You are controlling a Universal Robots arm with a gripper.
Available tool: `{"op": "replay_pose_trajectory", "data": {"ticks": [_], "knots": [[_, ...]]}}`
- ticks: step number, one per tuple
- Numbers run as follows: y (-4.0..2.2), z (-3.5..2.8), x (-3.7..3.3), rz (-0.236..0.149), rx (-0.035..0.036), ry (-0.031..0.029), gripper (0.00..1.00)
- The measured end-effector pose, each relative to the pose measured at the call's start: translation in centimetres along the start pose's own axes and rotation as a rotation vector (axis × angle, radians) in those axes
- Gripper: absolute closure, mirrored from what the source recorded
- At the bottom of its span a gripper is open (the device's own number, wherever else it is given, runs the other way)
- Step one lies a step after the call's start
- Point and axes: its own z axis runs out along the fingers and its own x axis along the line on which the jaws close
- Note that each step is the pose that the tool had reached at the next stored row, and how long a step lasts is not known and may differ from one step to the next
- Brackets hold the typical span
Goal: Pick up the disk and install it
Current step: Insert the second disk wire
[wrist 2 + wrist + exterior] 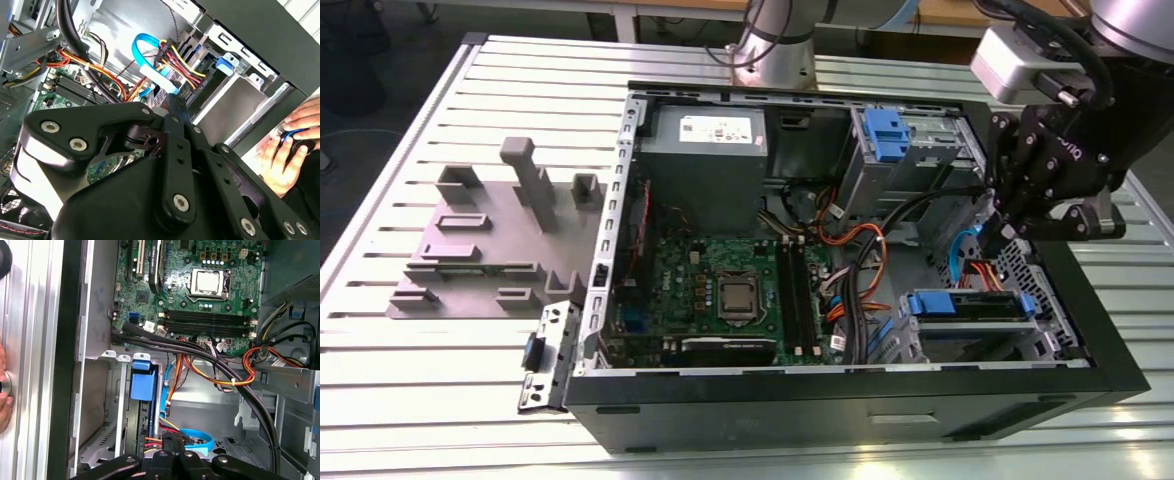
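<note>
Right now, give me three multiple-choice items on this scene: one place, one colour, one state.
1. In the exterior view, the gripper hangs over which part of the case?
A. its left side
B. its right side
C. its middle

2. What colour is the looped flat cable?
A. blue
B. green
C. white

3. The CPU is:
A. under a cooler
B. bare
C. taken out

Answers:
1. B: the gripper hangs by the right wall of the case.
2. A: the cable is bright blue in the second wrist view.
3. B: the CPU sits in its socket with its metal lid uncovered.
</note>
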Motion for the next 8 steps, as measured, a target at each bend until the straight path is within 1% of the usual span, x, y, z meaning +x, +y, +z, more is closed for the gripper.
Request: {"op": "replay_pose_trajectory", "data": {"ticks": [3,4,6,8], "knots": [[-0.03,0.00,-0.13,0.000,-0.0002,0.0022,0.89],[-0.03,0.01,-0.15,0.000,-0.0003,0.0039,0.89],[-0.04,0.02,-0.17,0.000,-0.0007,0.0097,0.89],[-0.04,0.04,-0.19,0.000,-0.0012,0.0167,0.77]]}}
